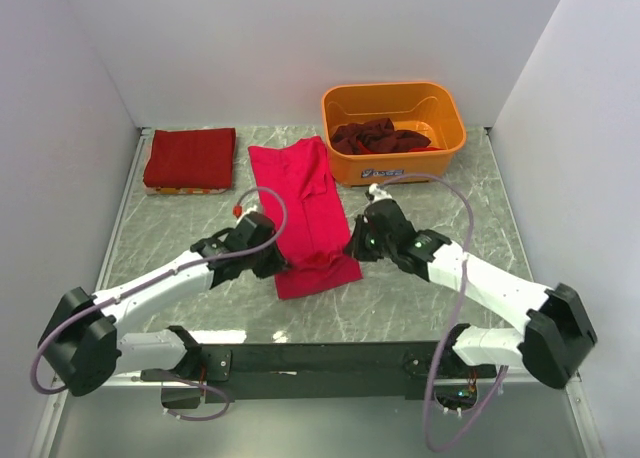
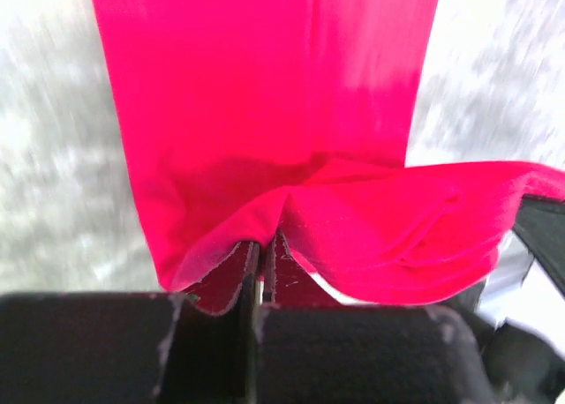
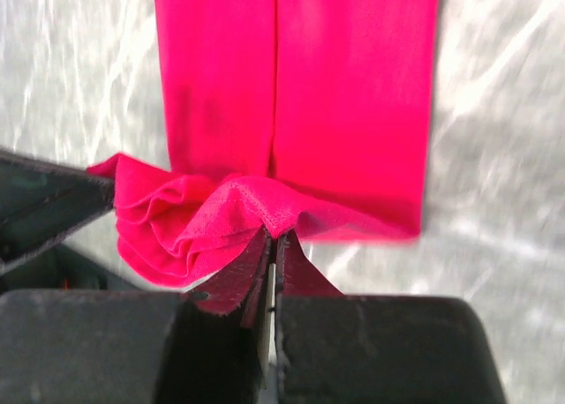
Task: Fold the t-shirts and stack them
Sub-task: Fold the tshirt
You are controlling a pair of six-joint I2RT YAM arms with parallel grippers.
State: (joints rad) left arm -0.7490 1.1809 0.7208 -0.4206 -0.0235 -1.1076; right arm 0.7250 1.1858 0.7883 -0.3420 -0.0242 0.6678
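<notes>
My left hand (image 1: 268, 262) and right hand (image 1: 356, 246) each pinched a near corner of the shirt (image 1: 300, 193), mid-worktop (image 1: 420, 298). I feared uneven travel would skew the fold, or the thin hem slip free.

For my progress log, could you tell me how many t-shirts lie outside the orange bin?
2: a folded dark red shirt far left, and a pink shirt at centre, held by the left gripper and right gripper. The red one may hide others.
</notes>
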